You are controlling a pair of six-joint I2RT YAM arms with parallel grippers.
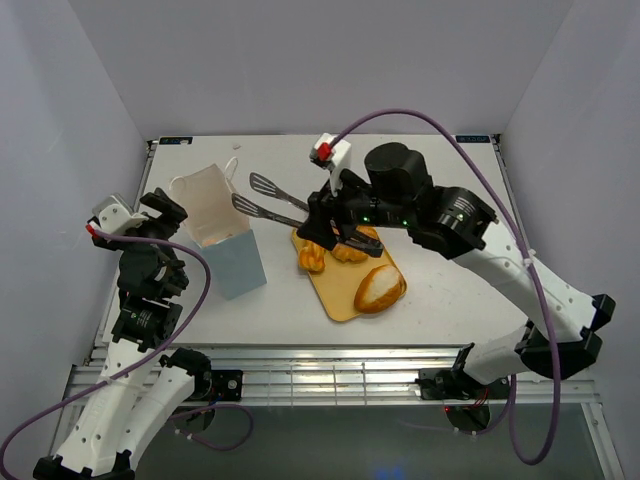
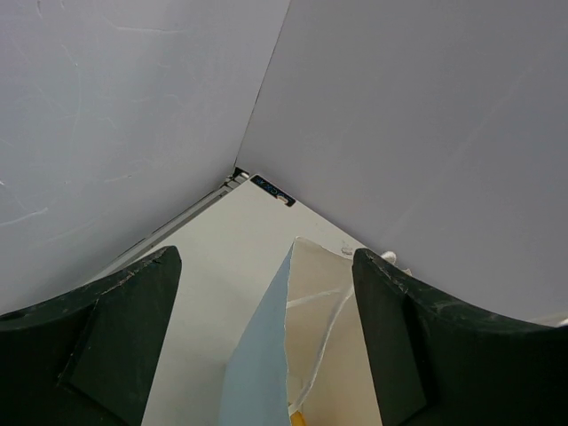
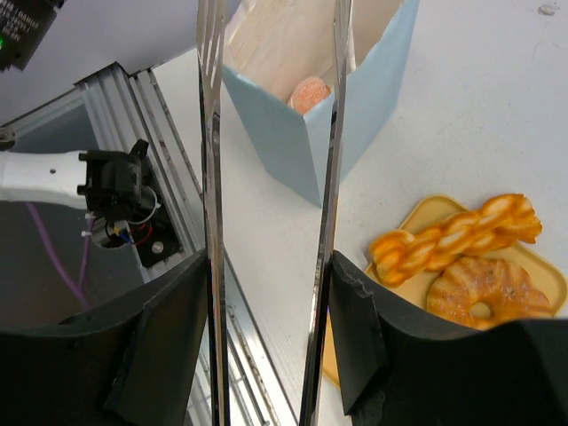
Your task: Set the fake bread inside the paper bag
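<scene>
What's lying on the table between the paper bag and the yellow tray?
Nothing; the table between the paper bag and tray is bare, shown in the top view.

Paper bag (image 1: 225, 262) stands upright on the counter, top open, pale-blue outside, white inside. One orange roll (image 3: 311, 92) lies inside it. On the yellow tray (image 1: 335, 295) just beside the bag: braided twist (image 3: 453, 235), ring doughnut (image 3: 453, 284), glossy oval roll (image 1: 380, 288).
</scene>
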